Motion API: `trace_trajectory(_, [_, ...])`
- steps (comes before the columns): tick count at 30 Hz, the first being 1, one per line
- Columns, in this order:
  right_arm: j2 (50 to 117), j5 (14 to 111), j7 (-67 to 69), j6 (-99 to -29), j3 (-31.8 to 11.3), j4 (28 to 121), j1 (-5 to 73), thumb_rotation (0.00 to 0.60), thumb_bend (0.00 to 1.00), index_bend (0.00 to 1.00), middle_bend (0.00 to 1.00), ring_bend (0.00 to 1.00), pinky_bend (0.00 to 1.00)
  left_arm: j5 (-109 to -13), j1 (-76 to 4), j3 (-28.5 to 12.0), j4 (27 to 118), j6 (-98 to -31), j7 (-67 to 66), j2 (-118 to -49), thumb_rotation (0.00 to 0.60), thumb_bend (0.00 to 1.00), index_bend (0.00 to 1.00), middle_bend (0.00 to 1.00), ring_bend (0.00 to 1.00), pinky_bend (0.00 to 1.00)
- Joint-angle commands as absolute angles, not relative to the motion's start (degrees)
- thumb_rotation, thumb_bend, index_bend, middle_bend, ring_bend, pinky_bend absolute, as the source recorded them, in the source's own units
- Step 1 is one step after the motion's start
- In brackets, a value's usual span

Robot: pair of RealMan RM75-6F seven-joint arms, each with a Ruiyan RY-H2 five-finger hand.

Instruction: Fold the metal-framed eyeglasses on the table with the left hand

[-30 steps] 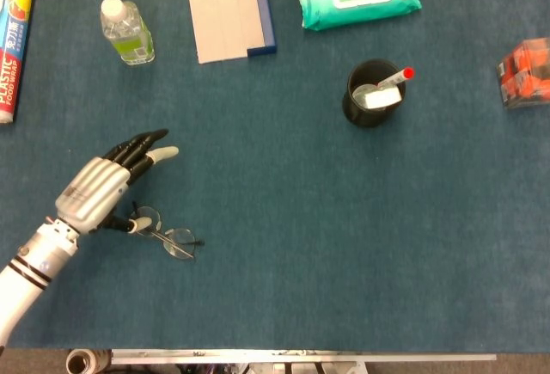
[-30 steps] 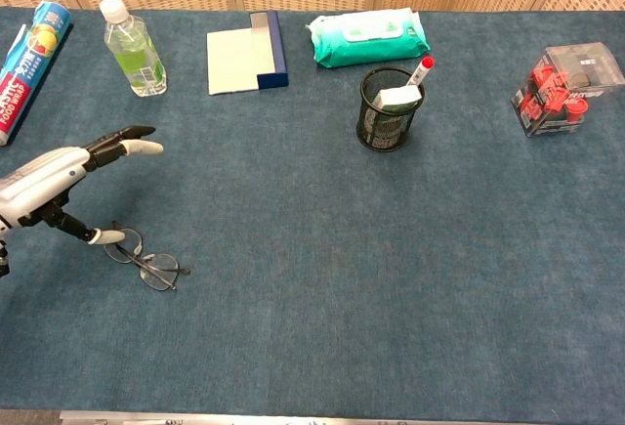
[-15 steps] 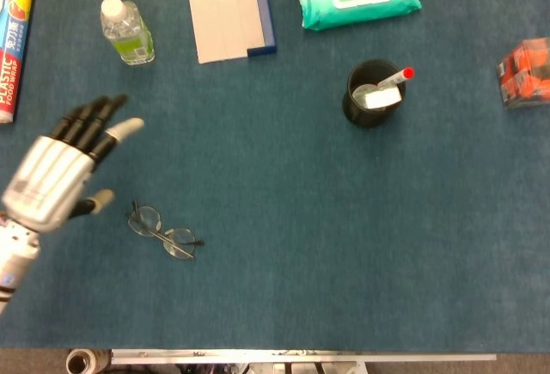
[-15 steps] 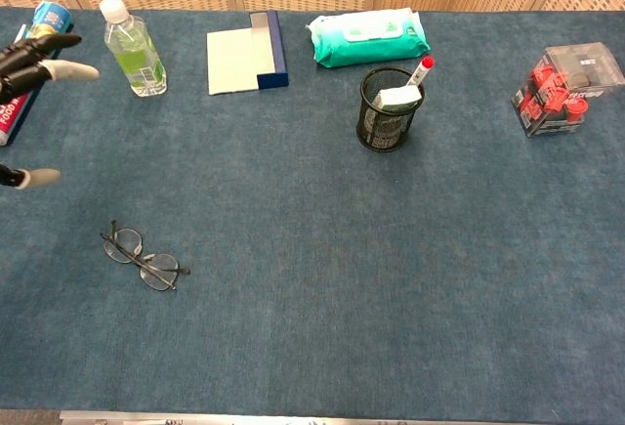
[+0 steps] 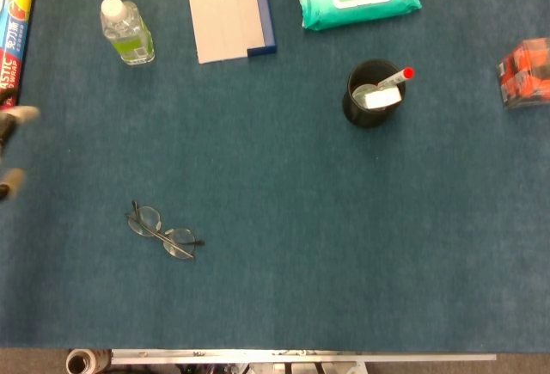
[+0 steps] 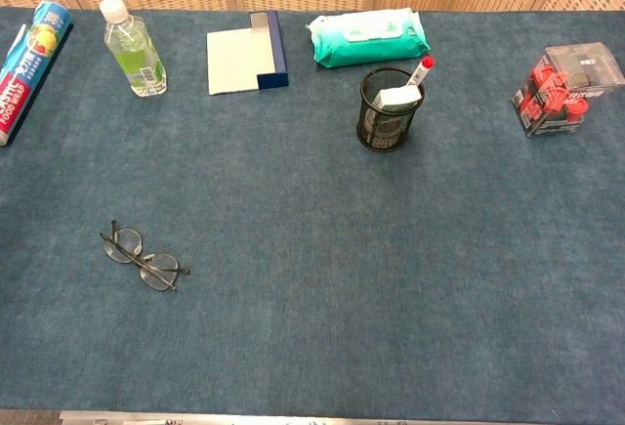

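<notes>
The metal-framed eyeglasses (image 5: 162,232) lay flat on the blue counter (image 5: 284,219), toward its front-left part, well apart from everything else. They looked folded, though the thin arms were hard to trace against the cloth. Only the fingertips (image 5: 19,114) of the left hand (image 5: 10,146) showed at the left edge of the head view, and nothing appeared to be in them; whether that hand was spread or curled could not be told. The right hand showed in neither view. If 1 arm had not seated fully, it could spring open. A return sweep might nudge the light frame across the cloth.
</notes>
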State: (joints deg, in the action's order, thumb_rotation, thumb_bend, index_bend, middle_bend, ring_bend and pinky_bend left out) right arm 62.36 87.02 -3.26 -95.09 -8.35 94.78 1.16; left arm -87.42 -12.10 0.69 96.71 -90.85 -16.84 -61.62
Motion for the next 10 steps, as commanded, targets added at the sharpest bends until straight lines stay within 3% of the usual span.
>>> trace_trajectory(1, [62.6,86.8,-3.3,-94.7,-8.3,94.5,1.3,0.6,0.54,0.59,0.53,0.36,0.36,-82.4,-8.1,-2.7,90.0,-95.9,-21.4,-65.3,0.6,0.02,0.32,0.26,0.16,0.28])
trace_trajectory(10, [62.5,86.5,-2.6,-93.6,-8.1,94.3,1.7,0.6,0.54,0.59,0.53,0.36,0.36,-80.7,-7.5,-4.0,85.6,-93.8,-17.6,-66.8,0.6,0.02,0.33,0.28,0.18,0.32])
